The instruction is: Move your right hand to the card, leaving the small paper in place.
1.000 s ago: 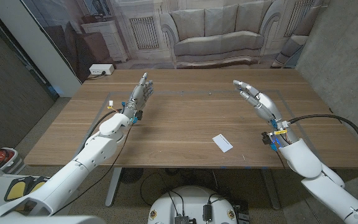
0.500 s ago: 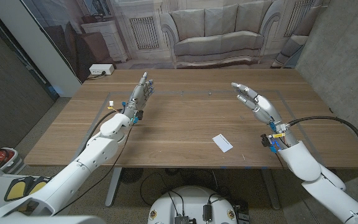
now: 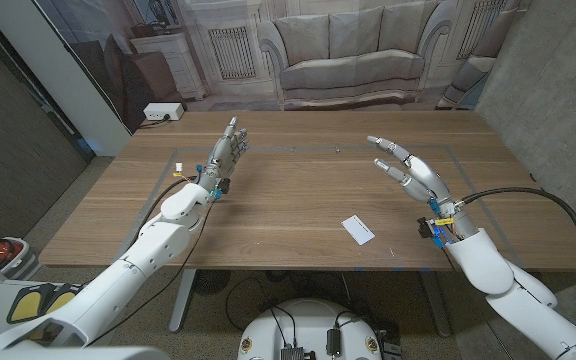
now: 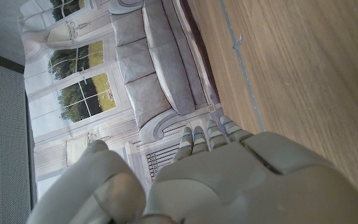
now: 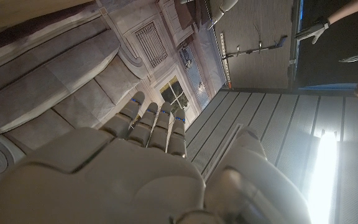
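Risk is misidentification: my right robot hand point(image 3: 410, 168), fingers spread and holding nothing, hovers above the desk point(image 3: 288, 205) beyond one white slip point(image 3: 358, 230) near its front edge, possibly the paper.

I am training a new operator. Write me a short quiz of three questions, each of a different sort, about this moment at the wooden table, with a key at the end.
1. True or false: the right hand is already touching the white card.
2. Multiple choice: how are the fingers of the left hand? A) wrapped around a cup B) straight and together, holding nothing C) pinching the card
3. Fill in: the white card lies nearer the table's ____ edge, on the robot's right half.

Key
1. False: the hand is raised, fingers spread, apart from the card and beyond it.
2. B
3. near (front)
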Motion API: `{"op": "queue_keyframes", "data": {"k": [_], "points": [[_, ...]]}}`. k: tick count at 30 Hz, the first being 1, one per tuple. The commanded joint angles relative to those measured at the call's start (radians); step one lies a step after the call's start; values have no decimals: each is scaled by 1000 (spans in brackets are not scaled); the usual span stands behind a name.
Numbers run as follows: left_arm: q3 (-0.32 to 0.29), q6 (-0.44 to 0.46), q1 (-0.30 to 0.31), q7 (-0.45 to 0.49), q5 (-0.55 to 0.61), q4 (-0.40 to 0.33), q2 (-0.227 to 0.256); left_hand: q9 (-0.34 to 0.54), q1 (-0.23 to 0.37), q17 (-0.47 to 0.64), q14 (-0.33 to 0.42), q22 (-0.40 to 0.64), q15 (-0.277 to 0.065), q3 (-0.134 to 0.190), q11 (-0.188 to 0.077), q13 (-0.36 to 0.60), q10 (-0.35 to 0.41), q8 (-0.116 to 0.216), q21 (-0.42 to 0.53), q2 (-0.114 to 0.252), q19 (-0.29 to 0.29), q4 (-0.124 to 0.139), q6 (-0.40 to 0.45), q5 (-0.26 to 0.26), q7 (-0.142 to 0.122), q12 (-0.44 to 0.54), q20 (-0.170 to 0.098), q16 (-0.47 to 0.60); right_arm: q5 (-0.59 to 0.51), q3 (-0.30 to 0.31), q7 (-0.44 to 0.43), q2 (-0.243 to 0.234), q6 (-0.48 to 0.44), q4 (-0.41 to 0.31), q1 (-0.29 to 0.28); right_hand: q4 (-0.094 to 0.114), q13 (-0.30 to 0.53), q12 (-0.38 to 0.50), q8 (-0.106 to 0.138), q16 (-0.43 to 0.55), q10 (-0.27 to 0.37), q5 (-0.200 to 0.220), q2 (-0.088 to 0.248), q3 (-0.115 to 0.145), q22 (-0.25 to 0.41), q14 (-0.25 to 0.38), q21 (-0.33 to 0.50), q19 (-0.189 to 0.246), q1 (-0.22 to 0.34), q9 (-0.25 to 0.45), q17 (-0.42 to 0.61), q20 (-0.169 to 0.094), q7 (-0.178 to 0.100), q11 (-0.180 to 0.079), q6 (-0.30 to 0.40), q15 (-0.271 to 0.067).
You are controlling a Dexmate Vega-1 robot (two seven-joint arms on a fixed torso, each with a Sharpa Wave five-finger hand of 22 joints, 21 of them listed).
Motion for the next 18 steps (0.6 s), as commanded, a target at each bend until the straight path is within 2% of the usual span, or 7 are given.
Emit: {"op": "queue_keyframes", "data": {"k": [1, 7, 18], "points": [[-4, 13, 5, -4, -3, -11, 13, 5, 8, 5, -6, 3, 4, -6, -4, 5, 5, -2, -5, 4, 0, 1, -2, -1, 0, -6, -32, 3, -108, -5, -41, -7, -43, -37, -14, -7, 2, -1, -5, 1, 4, 5, 2, 3, 5, 8, -4, 6, 4, 1, 3, -30, -11, -4, 2, -15], [-6, 18, 5, -2, -4, -17, 16, 5, 8, 5, -7, 3, 5, -7, -3, 5, 4, -3, -8, 5, -3, 0, -1, -2, 1, -7, -31, 2, -172, -19, -66, -18, -76, -53, -15, -8, 2, -5, -7, -2, -3, 6, 1, 3, 5, 5, -8, 2, 4, 1, 3, -27, -12, -2, -1, -12], [-6, 16, 3, -5, -4, -13, 16, 5, 10, 5, -9, 4, 5, -8, -2, 6, 4, -5, -11, 7, -7, 0, -4, -2, -2, -9, -29, 1, -220, -49, -101, -53, -127, -76, -16, -8, 2, -7, -10, -5, -5, 7, 1, 2, 5, 1, -11, -1, 3, 1, 3, -27, -12, -2, -5, -13]]}}
